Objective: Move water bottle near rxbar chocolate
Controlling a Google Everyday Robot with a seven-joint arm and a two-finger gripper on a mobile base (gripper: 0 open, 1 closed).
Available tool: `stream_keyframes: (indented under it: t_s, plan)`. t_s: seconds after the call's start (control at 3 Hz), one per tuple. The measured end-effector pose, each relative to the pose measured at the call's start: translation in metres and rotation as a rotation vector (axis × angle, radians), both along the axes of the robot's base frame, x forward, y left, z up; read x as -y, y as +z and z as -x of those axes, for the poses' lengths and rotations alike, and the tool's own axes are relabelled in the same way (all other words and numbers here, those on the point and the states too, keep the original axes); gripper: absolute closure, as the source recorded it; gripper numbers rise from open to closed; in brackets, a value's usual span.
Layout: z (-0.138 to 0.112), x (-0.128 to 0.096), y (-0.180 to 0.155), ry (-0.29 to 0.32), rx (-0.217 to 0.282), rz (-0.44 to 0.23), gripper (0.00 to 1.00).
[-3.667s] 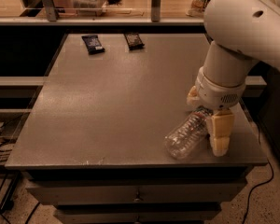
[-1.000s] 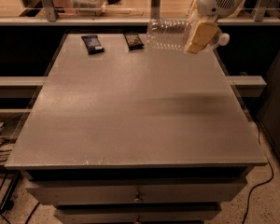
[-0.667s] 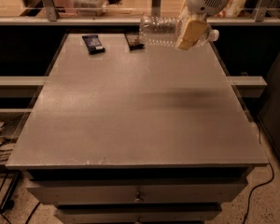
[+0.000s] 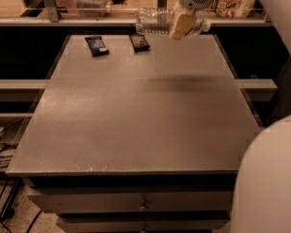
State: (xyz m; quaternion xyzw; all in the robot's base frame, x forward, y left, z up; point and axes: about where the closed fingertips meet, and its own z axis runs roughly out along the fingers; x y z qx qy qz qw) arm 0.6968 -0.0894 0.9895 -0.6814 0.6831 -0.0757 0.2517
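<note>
The gripper (image 4: 182,27) hangs above the far edge of the table (image 4: 136,130), at about 12 o'clock from the table's centre. Its jaws are clamped on the water bottle (image 4: 154,19), which is carried on its side in the air with its body reaching out toward 9 o'clock from the fingers. The rxbar chocolate (image 4: 139,41) lies flat on the far part of the tabletop, just below the bottle at about 7 o'clock from it. A navy-blue bar (image 4: 96,45) sits farther off, at 9 o'clock from the rxbar. By my reading the pick-up and the carry are nearly complete. What remains is to lower the bottle onto the table close beside the rxbar, without knocking it, and let go.
</note>
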Motion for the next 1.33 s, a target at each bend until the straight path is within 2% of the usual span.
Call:
stream_keyframes:
  t_s: [0.33,0.67,1.0,1.33]
  plan:
    - [-0.044,-0.005,-0.008,-0.038,0.06,0.032,1.0]
    - [-0.044,-0.005,-0.008,-0.038,0.06,0.032,1.0]
    - [-0.058,-0.009,-0.024,-0.069,0.072,0.009,1.0]
    - [-0.091,-0.012,-0.056,-0.122,0.085,-0.013,1.0]
